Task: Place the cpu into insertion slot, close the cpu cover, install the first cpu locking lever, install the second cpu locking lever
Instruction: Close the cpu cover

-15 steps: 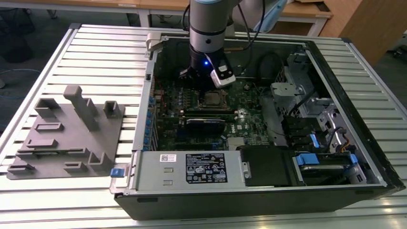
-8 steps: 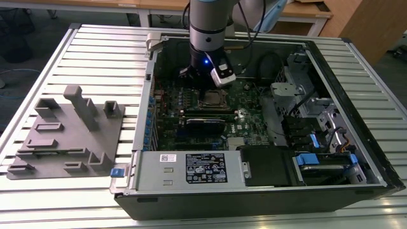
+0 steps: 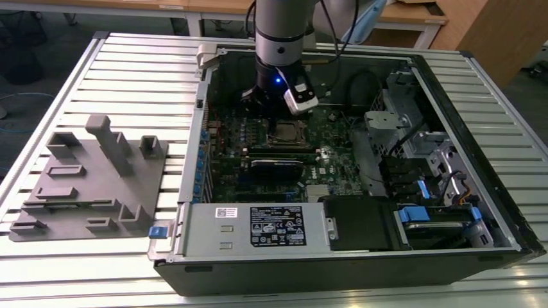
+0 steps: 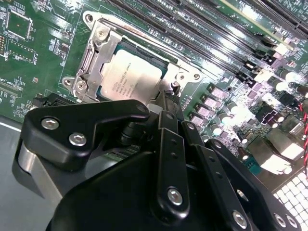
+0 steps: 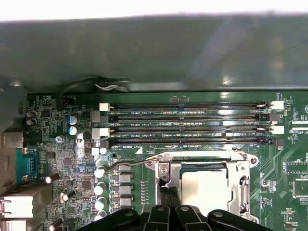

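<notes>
The cpu (image 4: pixel 130 79) (image 5: pixel 207 190) lies flat in the insertion slot (image 3: pixel 287 133), its silvery top showing through the window of the cpu cover (image 4: pixel 98 53) (image 5: pixel 240 185), which is folded down over it. A thin wire locking lever (image 5: pixel 130 164) runs out sideways from the socket's corner and ends in a curled handle. My gripper (image 4: pixel 168 98) (image 5: pixel 169 192) is low over that corner of the socket with its black fingers together. Whether they touch the lever is hidden. In the exterior view the gripper (image 3: pixel 272 115) hangs inside the case just behind the socket.
Long memory slots (image 5: pixel 192 122) (image 4: pixel 192 33) run beside the socket, and the case wall (image 5: pixel 144 53) rises behind them. Capacitors (image 5: pixel 100 192) stand near the lever's handle. A grey fixture (image 3: pixel 94 173) sits at the exterior view's left. The power supply (image 3: pixel 256 228) and drive bays (image 3: pixel 428 212) are at the front.
</notes>
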`<state>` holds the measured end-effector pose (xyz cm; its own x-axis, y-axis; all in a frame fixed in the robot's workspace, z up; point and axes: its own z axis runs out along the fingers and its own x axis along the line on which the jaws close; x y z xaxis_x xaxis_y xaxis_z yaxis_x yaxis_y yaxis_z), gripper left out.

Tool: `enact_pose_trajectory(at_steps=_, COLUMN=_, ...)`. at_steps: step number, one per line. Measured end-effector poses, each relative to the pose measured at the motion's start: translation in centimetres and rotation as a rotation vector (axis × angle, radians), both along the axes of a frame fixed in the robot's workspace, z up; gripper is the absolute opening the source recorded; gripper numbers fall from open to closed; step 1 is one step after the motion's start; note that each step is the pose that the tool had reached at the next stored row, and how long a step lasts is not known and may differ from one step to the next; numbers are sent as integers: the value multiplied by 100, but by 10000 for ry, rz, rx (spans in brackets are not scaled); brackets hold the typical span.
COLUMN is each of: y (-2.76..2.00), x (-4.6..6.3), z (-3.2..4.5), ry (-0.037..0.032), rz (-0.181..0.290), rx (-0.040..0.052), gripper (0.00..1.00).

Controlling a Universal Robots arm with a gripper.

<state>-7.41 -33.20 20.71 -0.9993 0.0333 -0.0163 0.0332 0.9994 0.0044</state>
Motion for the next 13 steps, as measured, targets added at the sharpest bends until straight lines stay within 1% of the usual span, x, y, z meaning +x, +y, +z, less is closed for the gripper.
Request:
enact_pose_trajectory(at_steps=4, y=-1, x=11, z=2, ry=4, rz=2, rx=-5, gripper=11)
enact_pose_trajectory(at_steps=10, y=-1, x=122, z=1, ry=4, rz=0, rx=-3, gripper=11)
enact_pose_trajectory(at_steps=13, y=-1, x=192, z=1, ry=18, rz=1, rx=-2, gripper=11)
